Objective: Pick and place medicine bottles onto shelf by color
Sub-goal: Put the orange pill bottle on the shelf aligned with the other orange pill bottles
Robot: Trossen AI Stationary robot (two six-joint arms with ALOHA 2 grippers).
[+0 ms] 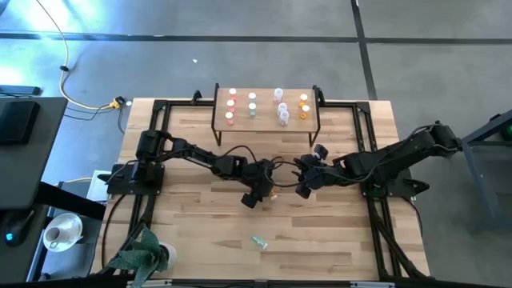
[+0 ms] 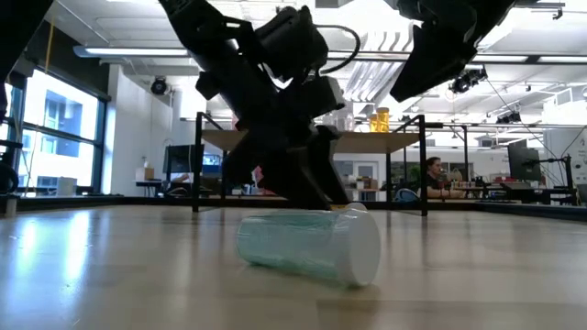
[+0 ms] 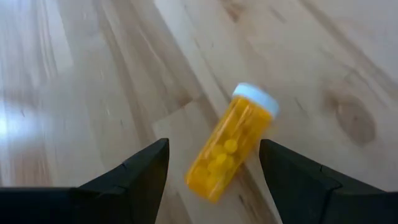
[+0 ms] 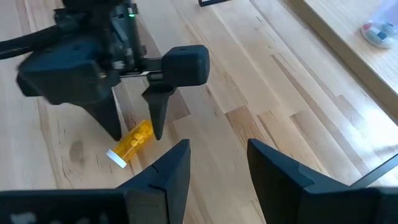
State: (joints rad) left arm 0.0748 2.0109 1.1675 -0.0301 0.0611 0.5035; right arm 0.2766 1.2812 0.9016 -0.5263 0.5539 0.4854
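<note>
High view: the left claw (image 1: 270, 194) and right claw (image 1: 302, 189) meet at frame centre, a pale green bottle on the desk below, the shelf (image 1: 266, 108) above. Left wrist view: fingers apart, straddling a lying orange bottle (image 3: 231, 148) without touching. Right wrist view: right claw's fingers apart, empty.

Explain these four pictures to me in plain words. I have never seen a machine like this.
Two dark robot arms work at a wooden table. One picture looks straight down on it, one looks level across the tabletop, and two come from cameras on the arms' wrists.

At the table's far edge stands a small shelf with little medicine bottles grouped by color. Two bottles lie on their sides on the table: an orange bottle near the middle and a pale green bottle nearer the front edge.

The left hand is open with its fingers either side of the orange bottle, not yet closed on it. The right hand waits close by, fingers apart, holding nothing.
</note>
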